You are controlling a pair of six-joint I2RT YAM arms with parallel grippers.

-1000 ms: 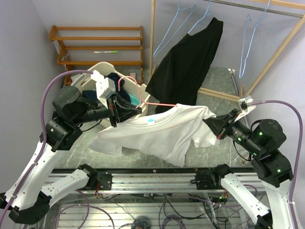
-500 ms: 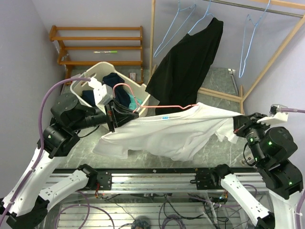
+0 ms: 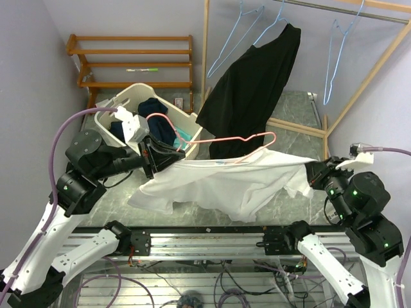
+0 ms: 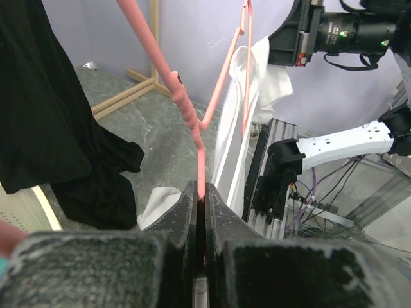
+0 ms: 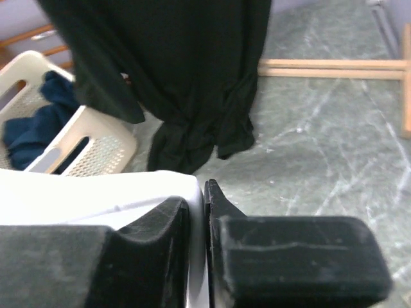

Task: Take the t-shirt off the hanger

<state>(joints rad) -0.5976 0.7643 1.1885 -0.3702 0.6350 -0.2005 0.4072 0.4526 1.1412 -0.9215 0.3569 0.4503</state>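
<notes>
A white t-shirt (image 3: 225,183) is stretched in the air between my two arms. A pink wire hanger (image 3: 221,141) rises above it; its right shoulder end (image 3: 273,136) stands bare above the cloth. My left gripper (image 3: 156,156) is shut on the pink hanger (image 4: 192,122) near its hook. My right gripper (image 3: 313,174) is shut on the t-shirt's right edge; the white cloth (image 5: 96,196) shows between its jaws. In the left wrist view the shirt (image 4: 234,128) hangs beside the hanger's wire.
A white laundry basket (image 3: 138,93) with dark clothes stands behind my left arm. A black garment (image 3: 253,83) hangs from a wooden rack (image 3: 205,58) with blue hangers (image 3: 334,58). A wooden shelf (image 3: 131,61) is at the back left.
My right gripper pulled the shirt's right side out to the right and down. The hanger's right shoulder came free of the cloth and rose. My left gripper shifted slightly left and down.
</notes>
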